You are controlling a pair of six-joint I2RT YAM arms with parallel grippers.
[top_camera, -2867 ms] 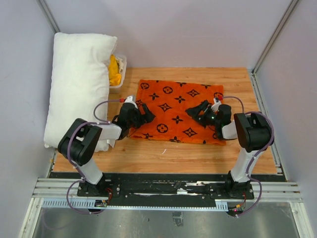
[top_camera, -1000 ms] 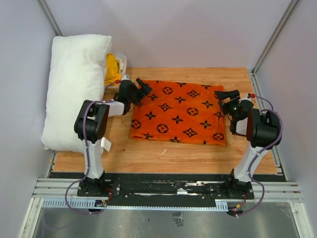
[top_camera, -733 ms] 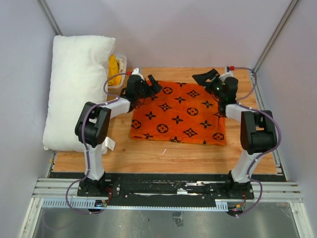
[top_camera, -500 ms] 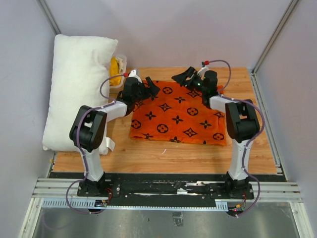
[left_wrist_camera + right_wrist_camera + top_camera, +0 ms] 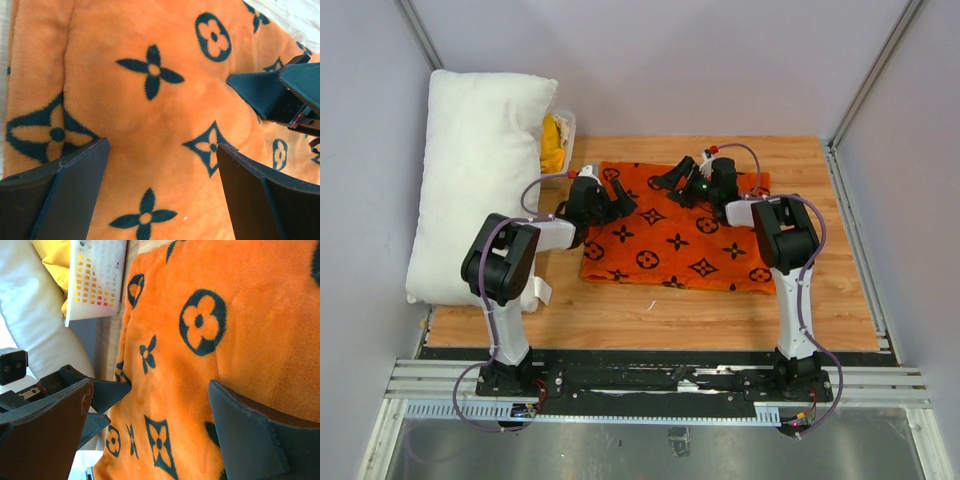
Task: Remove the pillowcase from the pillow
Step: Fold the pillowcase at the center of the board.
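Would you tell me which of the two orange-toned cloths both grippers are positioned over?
The pillowcase printed with black motifs, spread flat; the plain yellow cloth sits bunched in the white basket.

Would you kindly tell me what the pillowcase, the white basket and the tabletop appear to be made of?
Pillowcase: plush, fleece-like fabric, matte; fuzzy nap shows up close. Basket: probably white moulded plastic, given its regular grid of holes. Tabletop: wood or wood-look laminate, judging by grain lines.
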